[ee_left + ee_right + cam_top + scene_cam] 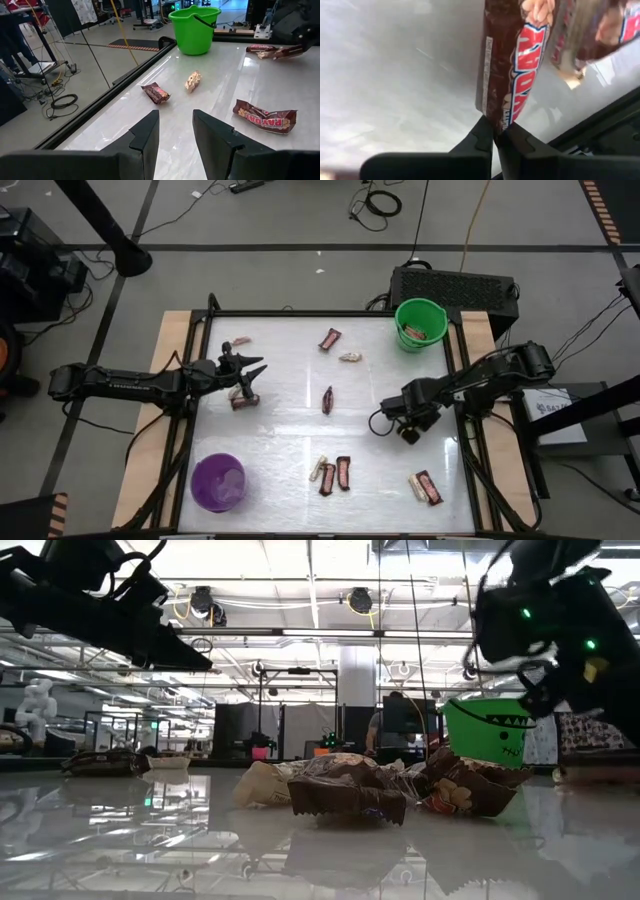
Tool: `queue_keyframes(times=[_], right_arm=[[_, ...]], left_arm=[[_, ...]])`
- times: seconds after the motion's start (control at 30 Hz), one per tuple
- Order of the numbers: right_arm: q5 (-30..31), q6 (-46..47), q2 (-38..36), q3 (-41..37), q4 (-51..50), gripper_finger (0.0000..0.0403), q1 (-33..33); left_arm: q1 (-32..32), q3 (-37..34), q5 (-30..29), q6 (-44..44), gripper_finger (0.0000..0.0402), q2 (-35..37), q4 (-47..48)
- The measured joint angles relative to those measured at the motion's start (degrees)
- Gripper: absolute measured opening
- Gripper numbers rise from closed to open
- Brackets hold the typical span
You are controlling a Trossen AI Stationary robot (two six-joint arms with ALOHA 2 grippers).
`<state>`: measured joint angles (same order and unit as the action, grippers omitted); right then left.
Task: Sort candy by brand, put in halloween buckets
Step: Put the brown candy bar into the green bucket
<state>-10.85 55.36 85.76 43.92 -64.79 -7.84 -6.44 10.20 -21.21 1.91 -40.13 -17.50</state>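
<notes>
My right gripper is over the table's right middle, shut on a dark brown candy bar. My left gripper is open and raised above the left side. A dark bar lies flat on the table just beside it. The green bucket stands at the far right corner and the purple bucket at the near left. Loose bars lie flat: dark ones and a pale one mid-table, with more near the front. My right gripper pinches the dark brown bar by one short end of its wrapper, between its two fingertips. The bar runs on lengthwise straight out beyond the fingers. The left wrist view shows the bar about level and low; I cannot tell whether it touches the table.
The table has a black raised frame along its sides. Two bars lie near the front right, and a pale one lies far left. The green bucket holds candy. Bare tabletop lies between the two arms around the middle bar.
</notes>
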Motion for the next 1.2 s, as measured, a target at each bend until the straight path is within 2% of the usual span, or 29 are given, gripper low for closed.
queue_keyframes(times=[0.17,0.27,0.43,0.57,0.7,0.83,1.0,1.2], right_arm=[[0.43,-1.77,0.0,7.11,-0.08,0.0002,0.0],[2.95,-4.42,0.0,12.76,-0.7,0.0003,-0.04],[14.92,-10.03,0.0,23.81,-6.91,0.0001,0.68],[25.93,-12.65,0.0,32.03,-13.61,0.0001,3.7],[35.68,-14.94,-0.02,37.14,-16.76,0.0,9.45],[42.92,-20.25,-0.02,38.01,-17.07,0.0,17.43],[45.35,-25.9,0.17,37.99,-17.07,0.0,29.76],[43.09,-26.75,0.17,37.99,-14.38,0.0006,40.55]], left_arm=[[0.0,0.0,0.0,0.0,0.0128,-0.01,0.0],[0.0,0.0,0.0,0.0,0.0128,-0.01,-0.01],[-0.01,0.0,0.0,0.0,0.0128,-0.01,-0.02],[0.0,0.0,0.0,0.0,0.0128,0.01,-0.13],[0.0,0.0,0.0,0.0,0.0128,0.01,-0.13],[-0.02,0.0,0.0,0.0,0.0128,-0.01,-0.13],[-0.01,0.0,0.0,0.31,0.0128,-0.01,-0.09],[-0.01,0.0,0.0,0.46,0.0128,0.01,-0.04]])
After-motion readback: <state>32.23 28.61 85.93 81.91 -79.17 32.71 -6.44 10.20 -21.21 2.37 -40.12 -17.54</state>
